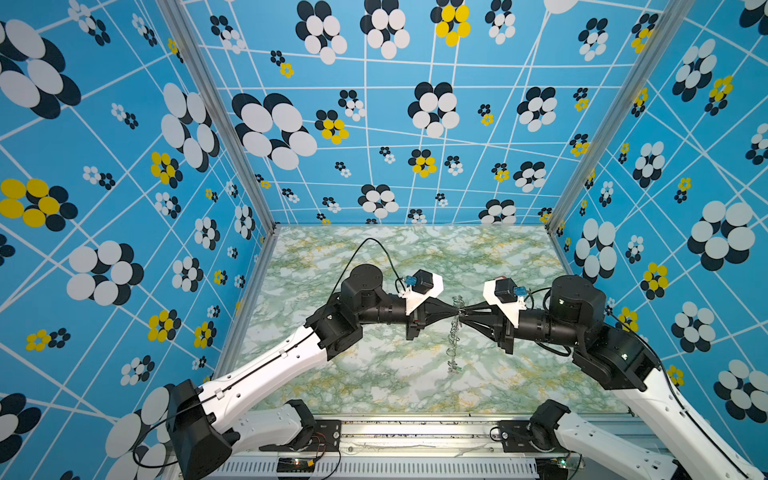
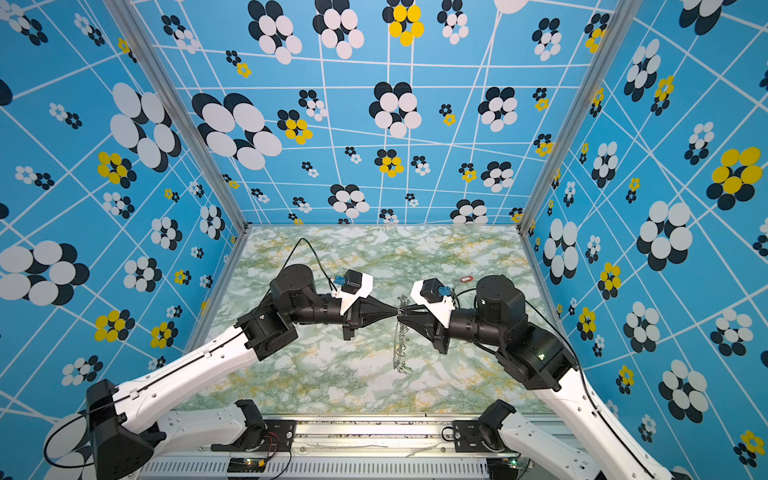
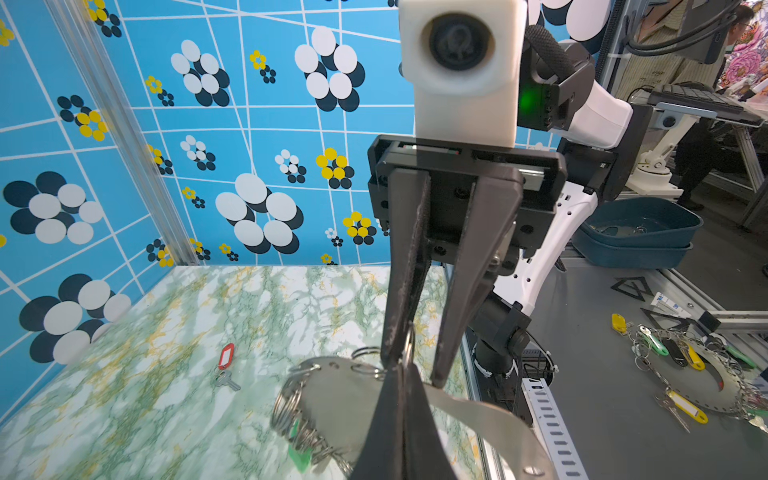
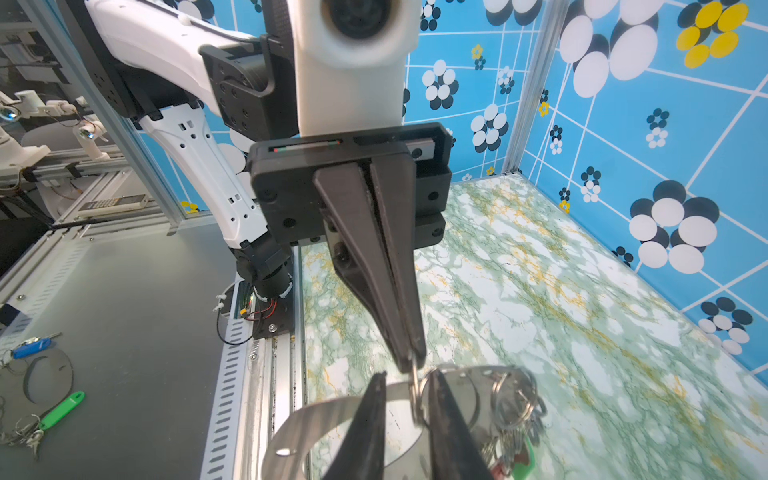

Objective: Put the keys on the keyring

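The keyring, a grey crescent plate edged with silver rings, hangs edge-on above the marble table between both grippers. My left gripper is shut on one small ring at the plate's rim. My right gripper faces it tip to tip, its jaws apart on either side of that same ring. A green tag and a red tag hang among the bunched rings. One red key tag with a silver key lies on the table behind the right arm.
Patterned blue walls close in the table on three sides. Outside the enclosure, on the grey bench, lie another ring plate with yellow and green tags, stacked blue bins, and loose green and blue tags.
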Robot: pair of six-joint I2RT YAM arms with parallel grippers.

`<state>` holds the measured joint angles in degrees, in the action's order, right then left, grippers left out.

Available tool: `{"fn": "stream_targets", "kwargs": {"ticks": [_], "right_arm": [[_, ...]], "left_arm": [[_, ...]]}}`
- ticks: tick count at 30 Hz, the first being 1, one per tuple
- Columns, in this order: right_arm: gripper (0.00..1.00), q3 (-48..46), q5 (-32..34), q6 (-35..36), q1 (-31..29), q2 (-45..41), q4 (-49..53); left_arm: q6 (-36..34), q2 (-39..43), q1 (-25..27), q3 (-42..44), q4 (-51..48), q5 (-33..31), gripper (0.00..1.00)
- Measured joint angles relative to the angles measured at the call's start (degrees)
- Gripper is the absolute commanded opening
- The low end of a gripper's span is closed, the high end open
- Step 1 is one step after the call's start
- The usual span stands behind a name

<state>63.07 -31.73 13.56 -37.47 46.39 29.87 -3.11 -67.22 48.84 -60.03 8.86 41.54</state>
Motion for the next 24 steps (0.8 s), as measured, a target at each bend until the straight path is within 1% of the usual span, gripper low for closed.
{"fn": "stream_targets", "kwargs": {"ticks": [2,5,10,16,20,24], "right_arm": [[0.3,0.0,0.31,0.37,0.0,-0.2,0.42],[0.3,0.0,1.25,0.79,-0.11,-0.79,1.31],[0.24,0.0,1.84,0.76,-0.26,-1.6,1.62],[0.22,0.0,2.05,0.59,-0.26,-1.66,1.22],[0.15,0.0,2.03,0.55,-0.26,-1.64,0.94],[0.12,0.0,1.97,0.28,-0.26,-1.6,0.52]], "left_arm": [[-0.09,0.24,0.0,0.0,-0.11,-0.24,0.0],[-0.24,0.57,0.0,0.0,-0.26,-0.46,0.0],[-0.61,0.94,0.0,0.0,-0.28,-0.46,0.0],[-0.61,0.96,0.0,0.0,-0.26,-0.44,0.0],[-0.59,0.96,0.0,0.0,-0.26,-0.42,0.0],[-0.59,0.96,0.0,0.0,-0.26,-0.42,0.0]]}}
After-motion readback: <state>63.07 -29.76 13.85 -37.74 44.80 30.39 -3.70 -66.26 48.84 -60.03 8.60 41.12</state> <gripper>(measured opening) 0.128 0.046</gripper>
